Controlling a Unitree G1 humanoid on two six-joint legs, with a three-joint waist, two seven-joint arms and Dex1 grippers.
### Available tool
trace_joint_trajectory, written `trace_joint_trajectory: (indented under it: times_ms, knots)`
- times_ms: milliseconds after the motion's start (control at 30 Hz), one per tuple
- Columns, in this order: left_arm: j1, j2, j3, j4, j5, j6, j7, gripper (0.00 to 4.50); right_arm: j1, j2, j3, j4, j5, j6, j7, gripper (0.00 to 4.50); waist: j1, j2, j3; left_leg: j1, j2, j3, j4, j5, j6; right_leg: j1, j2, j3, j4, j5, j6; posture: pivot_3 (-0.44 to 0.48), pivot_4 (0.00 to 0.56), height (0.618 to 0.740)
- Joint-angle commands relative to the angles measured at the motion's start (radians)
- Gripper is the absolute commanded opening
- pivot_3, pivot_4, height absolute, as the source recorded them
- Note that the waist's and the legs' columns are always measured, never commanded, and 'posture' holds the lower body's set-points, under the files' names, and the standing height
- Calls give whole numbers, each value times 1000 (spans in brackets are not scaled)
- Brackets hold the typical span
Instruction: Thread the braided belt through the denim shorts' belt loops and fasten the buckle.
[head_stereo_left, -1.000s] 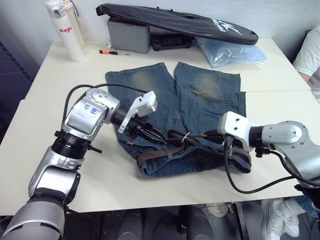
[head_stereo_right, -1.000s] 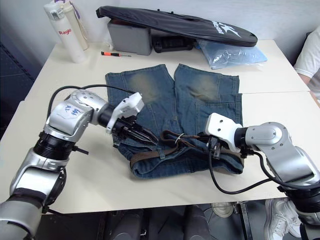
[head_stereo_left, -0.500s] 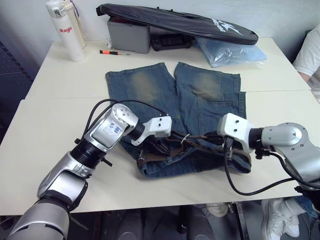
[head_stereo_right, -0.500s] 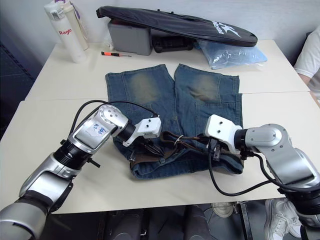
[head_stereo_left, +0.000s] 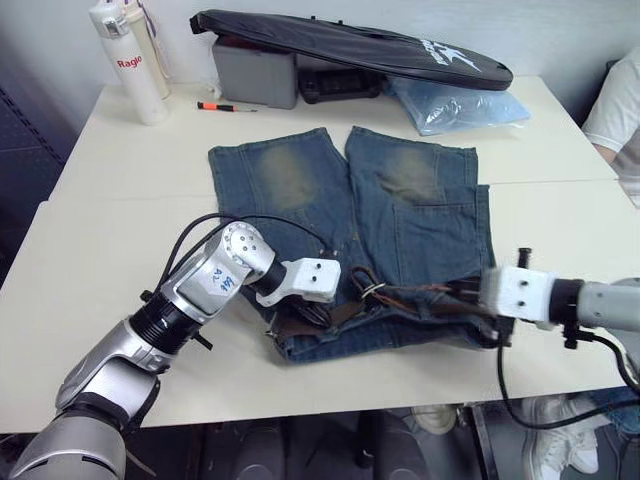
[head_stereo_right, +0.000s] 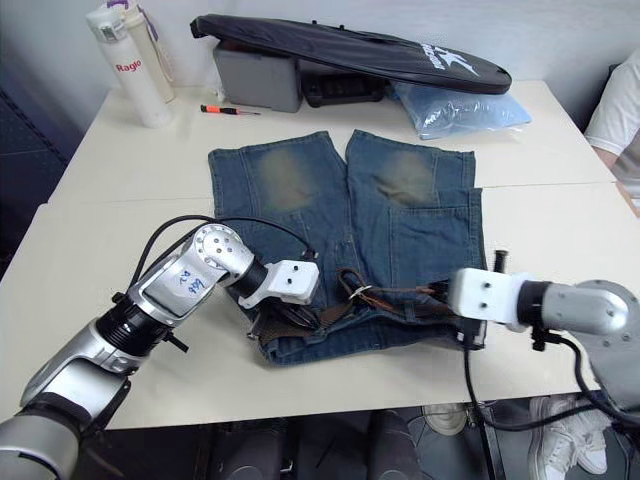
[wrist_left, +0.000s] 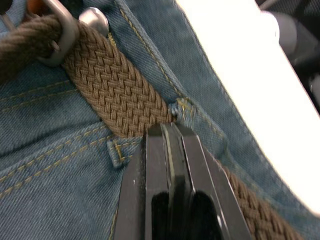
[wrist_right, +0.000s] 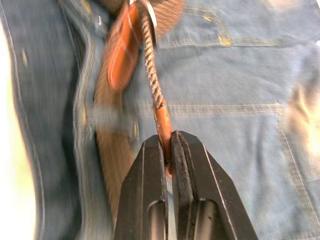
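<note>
The denim shorts lie flat on the table with the waistband toward me. The braided belt runs along the waistband, and its silver buckle sits near the middle. My left gripper is shut, with its tips pressed on the belt where it goes under a belt loop. My right gripper is shut on the belt's brown leather end. It holds that end out toward the shorts' right side, so the belt is drawn taut from the buckle.
At the back of the table are a long black bag on a grey box, a blue plastic bag, a white bottle and an orange and black screwdriver. A person's sleeve shows at the right edge.
My left gripper has come down onto the waistband. My right gripper has drawn back to the right with the belt end, pulling the belt straighter.
</note>
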Motion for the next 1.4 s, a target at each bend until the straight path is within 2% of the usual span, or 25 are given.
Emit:
trace_joint_trajectory:
  times_ms: [33, 133, 233, 433, 633, 900, 967, 1000, 1100, 1167, 1233, 1267, 1400]
  knots:
    - [41, 54, -55, -19, 37, -10, -66, 19, 91, 10, -168, 203, -68, -305, -41, 0, -3, 0, 0, 0, 0, 0, 0, 0, 0, 0, 0, 0, 0, 0, 0, 0, 150, 740]
    - [47, 86, -62, -11, 44, -37, -94, 19, 148, 1, -233, 398, -117, -528, -81, 0, -4, 0, 0, 2, 0, 1, -1, 0, 0, 1, 0, 0, -1, 0, 0, 0, 150, 740]
    - [45, 102, -63, 3, 53, -60, -105, 19, 170, -9, -262, 540, -134, -660, -107, 0, -4, 0, 0, 3, 0, 1, -1, 0, 0, 2, 0, 0, -1, 0, 0, 0, 150, 740]
    - [52, 126, -73, 12, 64, -94, -131, 19, 211, -13, -220, 706, -170, -854, -150, 0, -1, 1, 0, 12, 0, 0, -2, -1, 1, 12, 0, 0, -4, 0, 0, 0, 150, 740]
    - [67, 146, -70, 12, 68, -111, -146, 19, 217, -14, -185, 774, -197, -937, -192, 0, -3, 1, -1, 15, 0, 1, -2, -3, 2, 16, 0, 1, -6, 0, 0, 0, 150, 740]
    - [78, 135, -46, 37, 61, -124, -138, 19, 219, 10, -91, 609, -89, -863, -165, 0, -5, 3, -2, 16, 0, 1, -2, -3, 2, 16, 0, 1, -5, 0, -1, 0, 150, 740]
    - [83, 122, -25, 48, 44, -129, -132, 0, 223, -1, -90, 603, -61, -844, -152, 838, -5, 3, -2, 16, 0, 1, -2, -3, 2, 16, 0, 1, -4, -1, -1, 0, 150, 740]
    - [82, 112, -11, 53, 30, -123, -128, 0, 222, -8, -94, 607, -55, -844, -148, 1040, -5, 3, -2, 16, 0, 1, -2, -3, 2, 16, 0, 1, -4, -1, -1, 0, 150, 740]
    - [79, 76, 44, 58, -23, -75, -114, 0, 209, -22, -113, 627, -44, -851, -141, 2260, -5, 5, -3, 16, 0, 1, -2, -3, 2, 16, 0, 1, -4, -1, -1, 0, 150, 740]
    - [72, 49, 87, 57, -27, -68, -64, 0, 192, -34, -127, 655, -33, -856, -136, 3265, -6, 5, -2, 17, 0, 2, -2, -3, 2, 16, 0, 2, -4, -1, -1, 0, 150, 740]
    - [63, -9, 157, 34, -92, 25, -14, 0, 165, -44, -138, 688, -5, -840, -127, 4182, -3, 5, -2, 17, 0, 2, -2, -3, 2, 16, 0, 2, -4, -1, -1, 0, 150, 740]
    - [59, -40, 197, 17, -134, 77, 9, 0, 148, -48, -142, 701, 13, -826, -122, 4490, -2, 5, -2, 16, 0, 2, -1, -3, 2, 16, 0, 2, -3, 0, -1, 0, 150, 740]
    - [16, -145, 386, 5, -247, 215, 158, 0, 75, -54, -151, 721, 78, -757, -85, 4490, -5, 5, -2, 15, 0, 1, -1, -3, 2, 16, 0, 2, -3, 0, 0, 0, 150, 740]
